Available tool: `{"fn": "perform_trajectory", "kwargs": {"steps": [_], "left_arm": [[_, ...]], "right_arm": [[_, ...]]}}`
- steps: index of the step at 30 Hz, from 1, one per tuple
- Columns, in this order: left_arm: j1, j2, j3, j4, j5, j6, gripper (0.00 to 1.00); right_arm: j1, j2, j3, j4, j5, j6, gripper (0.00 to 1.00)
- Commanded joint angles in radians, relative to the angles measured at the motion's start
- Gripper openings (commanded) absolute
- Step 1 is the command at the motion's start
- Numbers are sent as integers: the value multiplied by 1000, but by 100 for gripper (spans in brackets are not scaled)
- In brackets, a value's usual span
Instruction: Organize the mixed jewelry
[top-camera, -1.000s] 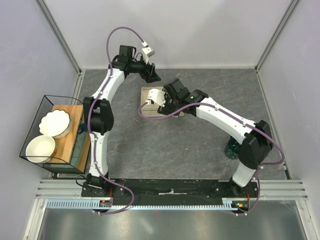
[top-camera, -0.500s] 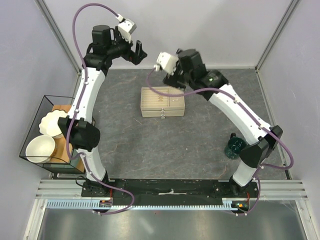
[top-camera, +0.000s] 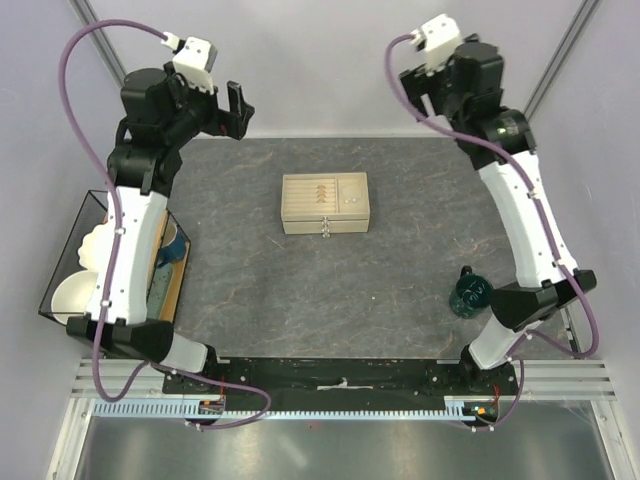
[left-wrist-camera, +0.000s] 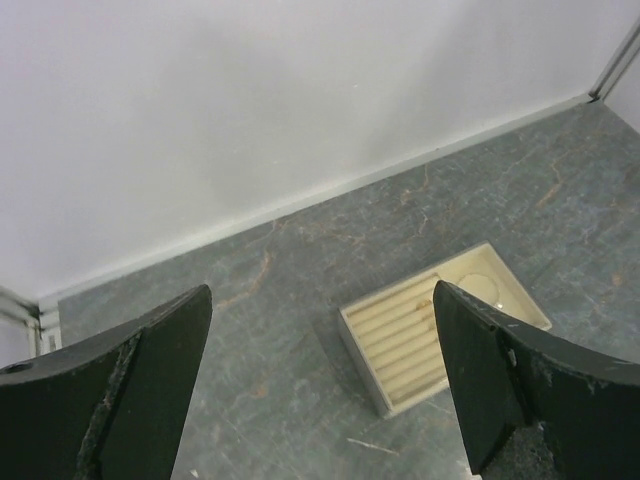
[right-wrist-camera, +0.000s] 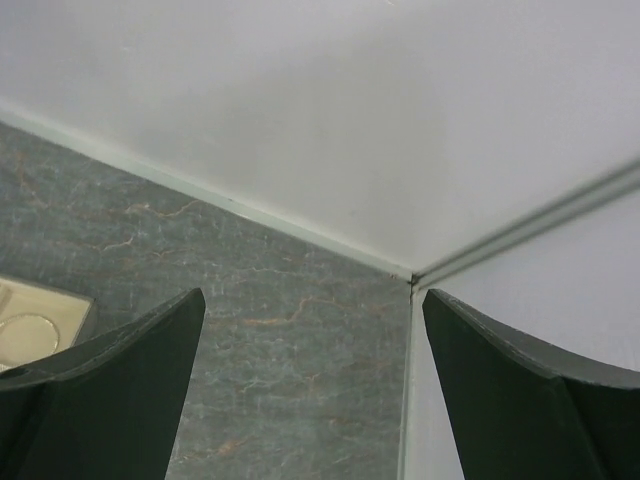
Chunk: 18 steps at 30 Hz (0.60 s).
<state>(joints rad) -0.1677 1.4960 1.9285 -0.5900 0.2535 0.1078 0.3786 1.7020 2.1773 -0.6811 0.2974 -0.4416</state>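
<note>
Two arms raised, both sets of fingers spread and empty
Your left fingers (left-wrist-camera: 130, 390) and right fingers (right-wrist-camera: 100, 400) hang well above the beige box (top-camera: 325, 203) at the middle of the bench (top-camera: 250, 280); the jewelry (top-camera: 320, 197) lies inside, rings (top-camera: 316, 193) in the slots, wire hoop (right-wrist-camera: 25, 330) alongside. Drop in carelessly and you may shove the box or snag the hoop. Rings are too small to count; the right wrist view crops the box

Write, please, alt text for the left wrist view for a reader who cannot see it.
The left gripper stands wide open and empty, its two dark fingers at the lower corners, above a grey marbled table. Between them lies a beige slotted jewelry box, with a white wall behind.
</note>
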Motion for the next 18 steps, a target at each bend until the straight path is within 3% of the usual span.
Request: {"fn": "perform_trajectory", "kwargs": {"steps": [1, 4, 8, 13, 18], "left_arm": [[8, -152, -170, 68, -83, -135, 99], [14, -274, -310, 166, -89, -161, 99], [13, -370, -410, 223, -89, -154, 99], [13, -385, -502, 255, -117, -149, 97], [13, -367, -602, 363, -135, -141, 96]], "right_arm": [[-93, -113, 12, -41, -79, 237, 98], [-125, -168, -31, -61, -121, 311, 98], [-130, -272, -207, 30, -130, 369, 98], [-132, -410, -405, 193, -118, 422, 98], [-130, -424, -502, 245, -98, 405, 98]]}}
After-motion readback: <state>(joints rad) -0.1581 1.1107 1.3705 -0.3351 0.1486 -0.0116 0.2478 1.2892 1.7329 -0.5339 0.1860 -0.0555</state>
